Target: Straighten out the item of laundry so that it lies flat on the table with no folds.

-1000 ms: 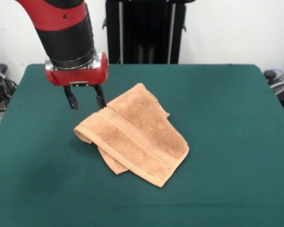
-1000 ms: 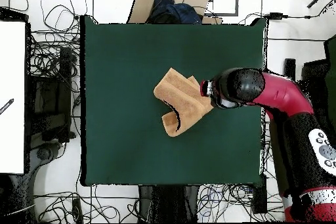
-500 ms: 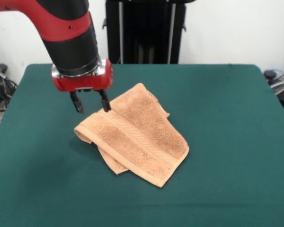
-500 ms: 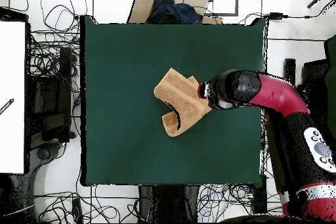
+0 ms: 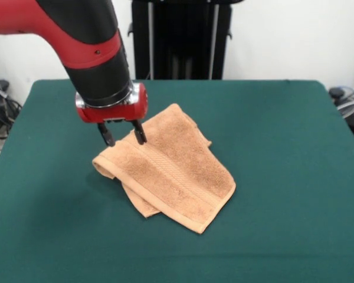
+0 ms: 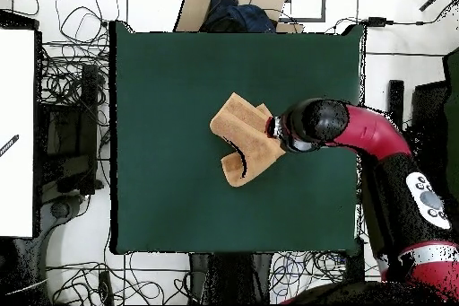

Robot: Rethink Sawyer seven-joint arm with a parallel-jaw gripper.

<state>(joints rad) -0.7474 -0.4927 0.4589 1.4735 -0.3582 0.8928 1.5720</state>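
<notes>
Since a second ago, gripper [image 5: 123,135] is brought lower and closer over towel's [image 5: 168,168] far edge, jaws fully parted, empty. Towel lies folded mid-surface [image 5: 283,224]. Top layer's edge alone is best pinched, then drawn outward.

You are looking at a peach-orange towel [image 5: 171,171]; its terry surface is mottled with darker brownish patches, and a woven band of the same orange runs across it in the front view; from overhead the towel [image 6: 244,136] shows the same peach-orange, darker in the shadow of its curled edge. The worktop [image 5: 283,153] is plain dark green with no pattern; from overhead the worktop [image 6: 170,96] reads as the same flat green. The arm [image 5: 97,56] is red with a black section near the wrist, ending in a red collar with a silver rim; the end effector [image 5: 123,135] has black fingers [image 5: 140,132]. The wall [image 5: 295,35] behind is white; the pedestal [image 5: 180,38] is black.
</notes>
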